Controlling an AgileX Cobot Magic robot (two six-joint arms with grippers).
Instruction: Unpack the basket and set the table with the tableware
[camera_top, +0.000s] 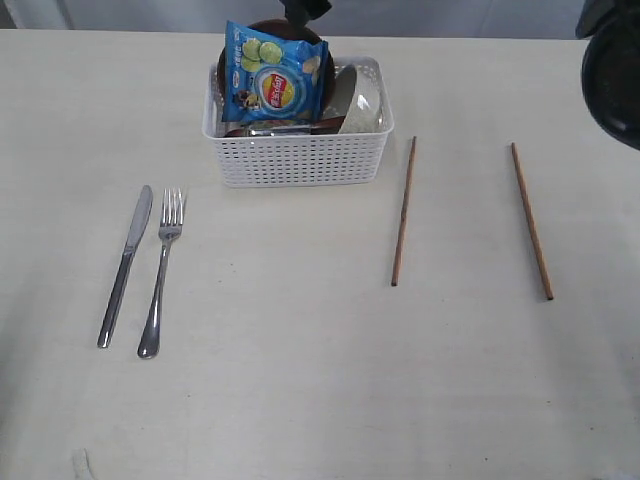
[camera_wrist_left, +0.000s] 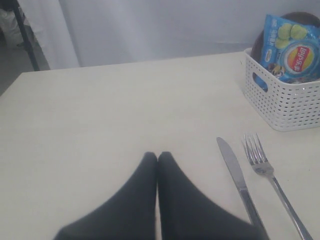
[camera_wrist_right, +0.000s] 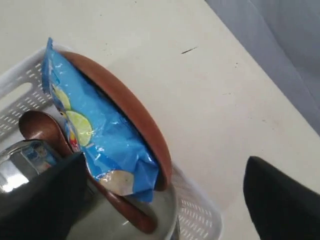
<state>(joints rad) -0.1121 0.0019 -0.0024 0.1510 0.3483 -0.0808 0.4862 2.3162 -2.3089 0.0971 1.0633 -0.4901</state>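
The white basket (camera_top: 300, 160) stands at the table's (camera_top: 300, 380) far middle. It holds the brown plate (camera_wrist_right: 135, 110), the pale bowl (camera_wrist_right: 102, 225), the dark red spoon (camera_wrist_right: 45, 132), the steel cup (camera_wrist_right: 20, 165) and a blue chip bag (camera_top: 275, 80). My right gripper (camera_wrist_right: 165, 161) hovers open above the basket's back, one finger over the cup and the other outside the rim. It holds nothing. The knife (camera_top: 125, 265) and fork (camera_top: 162, 270) lie side by side at front left. Two chopsticks (camera_top: 403, 210) (camera_top: 531, 220) lie apart on the right. My left gripper (camera_wrist_left: 158, 156) is shut and empty, left of the knife (camera_wrist_left: 237, 180).
The right arm's dark body (camera_top: 612, 70) hangs over the far right corner. A pale curtain hangs behind the far table edge. Bare tabletop lies between the fork and the nearer chopstick.
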